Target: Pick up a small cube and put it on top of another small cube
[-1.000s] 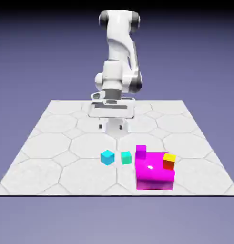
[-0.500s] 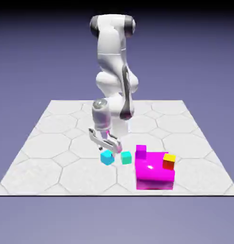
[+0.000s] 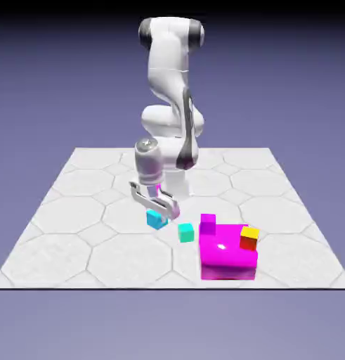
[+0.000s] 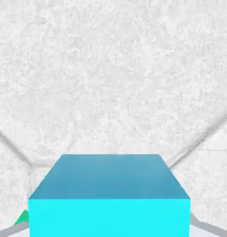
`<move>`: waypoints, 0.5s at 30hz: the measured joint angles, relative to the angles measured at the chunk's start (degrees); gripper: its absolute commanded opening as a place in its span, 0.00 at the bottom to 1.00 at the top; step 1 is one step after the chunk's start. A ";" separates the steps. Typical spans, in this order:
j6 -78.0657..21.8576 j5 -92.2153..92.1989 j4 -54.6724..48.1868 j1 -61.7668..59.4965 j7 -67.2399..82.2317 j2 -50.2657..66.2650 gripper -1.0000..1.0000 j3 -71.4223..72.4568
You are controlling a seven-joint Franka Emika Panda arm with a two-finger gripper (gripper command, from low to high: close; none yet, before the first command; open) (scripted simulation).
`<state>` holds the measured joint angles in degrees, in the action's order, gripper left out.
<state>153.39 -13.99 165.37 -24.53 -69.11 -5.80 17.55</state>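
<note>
Two fingers grip the sky-blue cube near the teal cube.

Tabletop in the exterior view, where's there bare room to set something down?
Bare: the strip left of the cyan cube, and the near-left area before the teal cube. Crowded: the right front, where the magenta block carries a purple cube and a red-yellow cube.

My cube was bright sky blue. The block was plain pink-purple, and 1 cube was yellow and red.
</note>
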 measured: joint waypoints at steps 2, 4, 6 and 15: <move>-4.86 -0.66 -3.70 1.57 -4.96 -1.76 0.00 2.03; -9.72 -1.32 -7.39 3.14 -9.92 -3.52 0.00 4.06; -14.58 -1.97 -11.09 4.70 -14.88 -5.29 0.00 6.08; -19.12 -2.39 -17.78 8.85 -28.23 -4.43 0.00 11.99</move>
<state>134.27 -16.38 147.59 -15.68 -97.34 -10.23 29.54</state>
